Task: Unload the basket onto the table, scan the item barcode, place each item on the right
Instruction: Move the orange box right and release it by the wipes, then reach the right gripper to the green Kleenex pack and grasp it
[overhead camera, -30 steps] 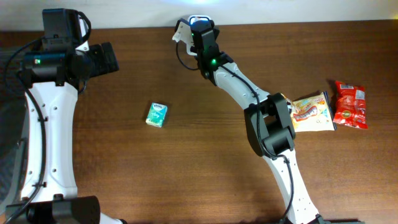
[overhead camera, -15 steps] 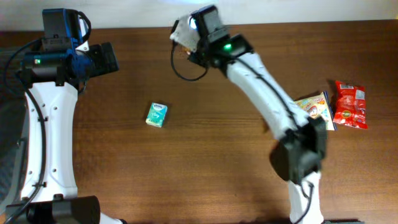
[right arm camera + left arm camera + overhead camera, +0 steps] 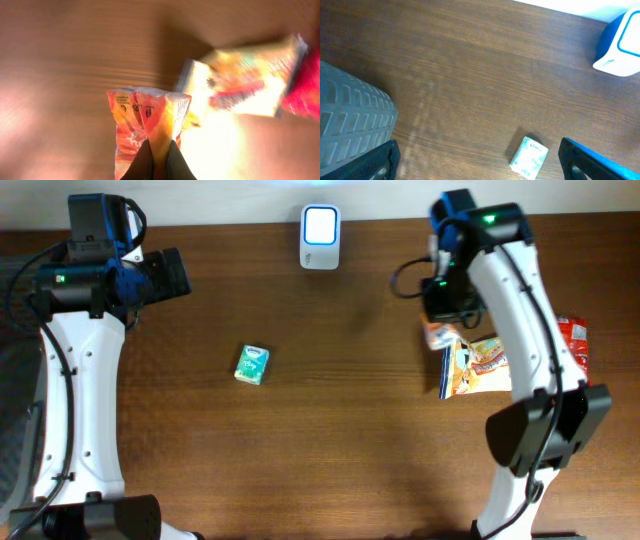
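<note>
The right gripper (image 3: 159, 159) is pinched almost fully closed on the bottom edge of an orange snack packet (image 3: 145, 120), its dark fingers (image 3: 134, 170) pressing the crimped seam from both sides so that the packet stands out ahead of the wrist camera (that view is blurred, and I cannot tell whether a barcode shows). From overhead the held packet (image 3: 437, 335) hangs at about 2 o'clock from the middle of the table (image 3: 330, 440), just beside a yellow packet (image 3: 482, 367) lying flat, with a red packet (image 3: 573, 340) further toward 3 o'clock. The scanner (image 3: 320, 223) stands at the 12 o'clock edge, well apart from the packet. The left gripper (image 3: 477, 161) is spread wide and holds nothing, up at 10 o'clock; a green box (image 3: 529, 158) lies on the wood below it.
</note>
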You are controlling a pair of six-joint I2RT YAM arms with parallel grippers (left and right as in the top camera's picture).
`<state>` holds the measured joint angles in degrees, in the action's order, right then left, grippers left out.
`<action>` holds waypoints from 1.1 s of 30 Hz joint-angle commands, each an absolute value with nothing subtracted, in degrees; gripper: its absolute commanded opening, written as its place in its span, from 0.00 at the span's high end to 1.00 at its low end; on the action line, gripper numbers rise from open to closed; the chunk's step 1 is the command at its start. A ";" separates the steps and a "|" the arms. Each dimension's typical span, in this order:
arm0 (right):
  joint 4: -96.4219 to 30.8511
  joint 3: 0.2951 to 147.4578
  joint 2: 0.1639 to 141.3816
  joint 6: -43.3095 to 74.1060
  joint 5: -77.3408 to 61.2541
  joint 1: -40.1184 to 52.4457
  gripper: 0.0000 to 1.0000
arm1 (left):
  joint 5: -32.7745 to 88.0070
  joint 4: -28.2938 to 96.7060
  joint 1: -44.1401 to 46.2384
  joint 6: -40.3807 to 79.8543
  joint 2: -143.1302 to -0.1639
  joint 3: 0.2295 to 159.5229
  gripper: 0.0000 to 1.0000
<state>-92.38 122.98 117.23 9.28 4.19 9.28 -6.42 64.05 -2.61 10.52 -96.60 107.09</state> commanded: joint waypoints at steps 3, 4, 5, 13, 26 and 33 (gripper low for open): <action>-91.88 121.71 121.49 20.10 11.03 -1.74 0.91 | -6.42 64.01 -2.68 10.22 -96.73 106.87 0.01; -91.44 121.14 122.08 20.05 11.05 -2.59 0.83 | -6.42 63.99 -2.68 10.22 -96.73 106.87 0.01; -91.20 120.42 122.34 20.05 11.05 -3.55 0.73 | -6.42 63.99 -2.68 10.22 -96.73 106.87 0.01; -90.41 121.47 122.93 10.50 -3.18 -5.26 0.52 | -6.39 63.99 -2.68 10.22 -96.73 106.87 0.01; -64.75 124.33 128.68 23.07 -18.94 24.77 0.44 | -6.42 63.99 -2.68 10.22 -96.73 106.87 0.01; -54.70 123.28 139.11 27.86 -18.90 35.38 0.56 | -6.42 63.99 -2.68 10.22 -96.73 106.87 0.01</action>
<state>-57.67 123.66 135.52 25.17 -19.86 32.47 -6.42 64.07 -2.61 10.52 -96.60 107.09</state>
